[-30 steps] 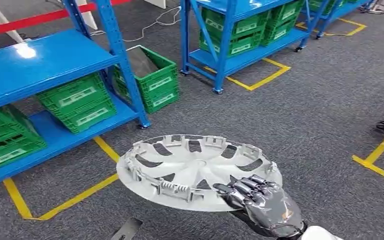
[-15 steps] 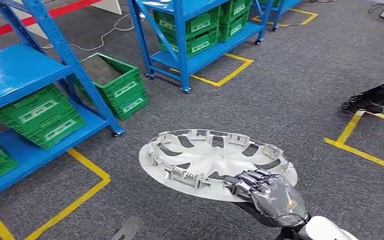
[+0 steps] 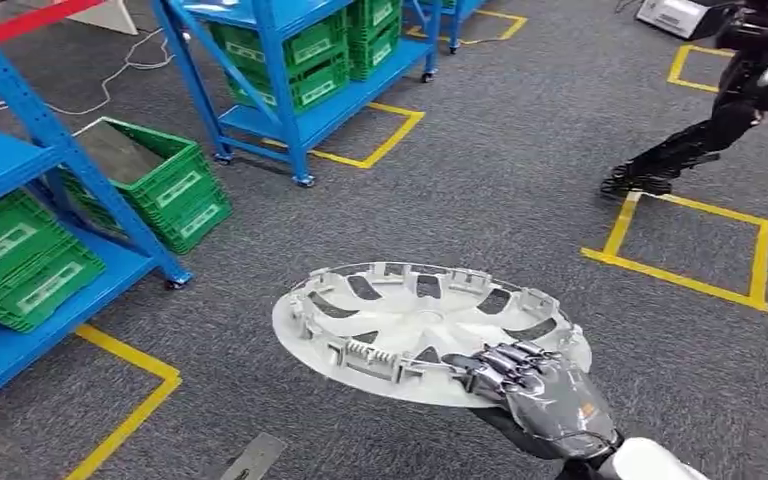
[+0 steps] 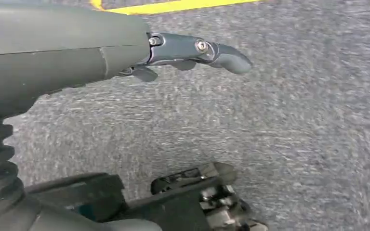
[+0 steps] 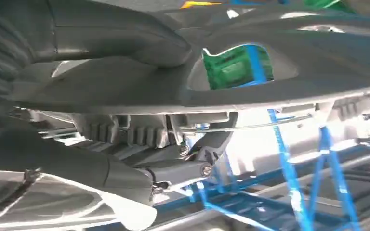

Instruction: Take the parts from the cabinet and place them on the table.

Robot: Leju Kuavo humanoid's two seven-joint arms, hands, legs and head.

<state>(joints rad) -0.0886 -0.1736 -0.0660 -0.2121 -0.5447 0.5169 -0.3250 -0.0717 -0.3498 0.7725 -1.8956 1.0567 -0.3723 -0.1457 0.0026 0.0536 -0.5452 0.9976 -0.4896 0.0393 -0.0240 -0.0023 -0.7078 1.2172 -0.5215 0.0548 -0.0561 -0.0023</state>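
Note:
A silver wheel cover (image 3: pixel 410 325) with spoke cut-outs and clips round its rim is carried flat, inner side up, above the grey carpet. My right hand (image 3: pixel 535 390) grips its near right edge, fingers over the rim. In the right wrist view the cover (image 5: pixel 289 72) fills the frame, with the thumb (image 5: pixel 120 33) on one face and the fingers (image 5: pixel 173 168) on the other. My left hand (image 4: pixel 192 50) hangs over the carpet, fingers apart and holding nothing.
Blue racks (image 3: pixel 280 80) with green crates (image 3: pixel 160 190) stand to the left and behind. Yellow tape squares (image 3: pixel 690 250) mark the carpet. Another robot's dark legs (image 3: pixel 700 140) stand at the upper right.
The camera has turned right: racks and crates slid left, and the yellow square and dark legs came further into view. The cover stays in my right hand.

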